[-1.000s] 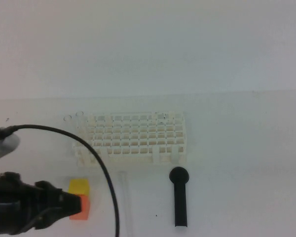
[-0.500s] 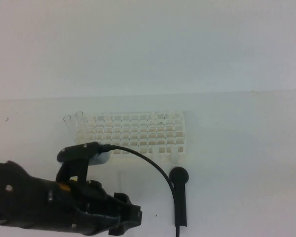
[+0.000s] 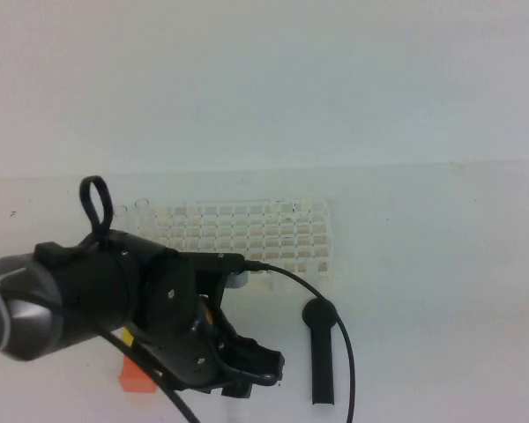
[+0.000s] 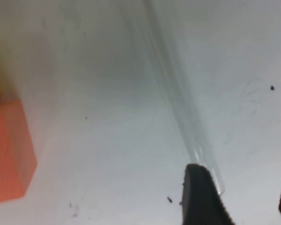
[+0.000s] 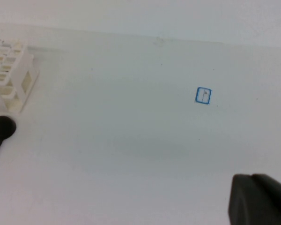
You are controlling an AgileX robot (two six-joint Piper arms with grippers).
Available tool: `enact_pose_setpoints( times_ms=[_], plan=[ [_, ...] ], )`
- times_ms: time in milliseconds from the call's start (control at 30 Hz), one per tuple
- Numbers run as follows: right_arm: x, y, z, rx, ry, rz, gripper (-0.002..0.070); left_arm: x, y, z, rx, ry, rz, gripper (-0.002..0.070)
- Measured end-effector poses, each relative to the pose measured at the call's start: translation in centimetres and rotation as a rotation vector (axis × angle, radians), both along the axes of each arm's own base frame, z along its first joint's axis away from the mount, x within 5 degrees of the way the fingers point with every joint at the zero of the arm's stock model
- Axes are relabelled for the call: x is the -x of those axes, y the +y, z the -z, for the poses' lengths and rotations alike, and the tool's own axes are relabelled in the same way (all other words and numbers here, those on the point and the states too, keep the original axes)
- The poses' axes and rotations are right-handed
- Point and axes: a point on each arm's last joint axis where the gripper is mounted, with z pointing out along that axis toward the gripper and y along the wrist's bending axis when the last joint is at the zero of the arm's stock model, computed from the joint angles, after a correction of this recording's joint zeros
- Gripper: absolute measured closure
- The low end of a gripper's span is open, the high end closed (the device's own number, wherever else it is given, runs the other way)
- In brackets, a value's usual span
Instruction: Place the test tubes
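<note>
Searching for writing turns up one label (image 5: 203, 95) only, a small blue-edged square on the table (image 5: 131, 154) well to the right of the rack (image 3: 247, 234); its marks are too small to read.

The left arm (image 3: 97, 300) reaches in from the near left and bends down over the table in front of the rack. The left gripper (image 3: 254, 374) hangs low there with its jaws spread wide. One finger (image 4: 201, 197) stands just beside the end of a clear tube (image 4: 178, 103) that lies flat on the table, and the other shows at the frame's edge, so the tube's end sits between them unclamped. An orange block (image 4: 7, 154) lies near the tube. Two more tubes (image 3: 142, 205) stand at the rack's far left corner. A black tool (image 3: 320, 352) lies right of the gripper.

The right gripper (image 5: 260, 201) hovers over bare table, well apart from the rack; I cannot tell its state.
</note>
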Motion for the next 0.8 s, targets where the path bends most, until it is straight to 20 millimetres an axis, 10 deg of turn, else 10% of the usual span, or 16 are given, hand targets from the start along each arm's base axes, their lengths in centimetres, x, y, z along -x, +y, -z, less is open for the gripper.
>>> enact_pose_setpoints(
  times_ms=[800],
  plan=[
    [0.1, 0.1, 0.2, -0.013, 0.026, -0.004, 0.0678, -1.4, -1.0, 4.5, -0.106, 0.086, -0.002, 0.0326]
  ],
)
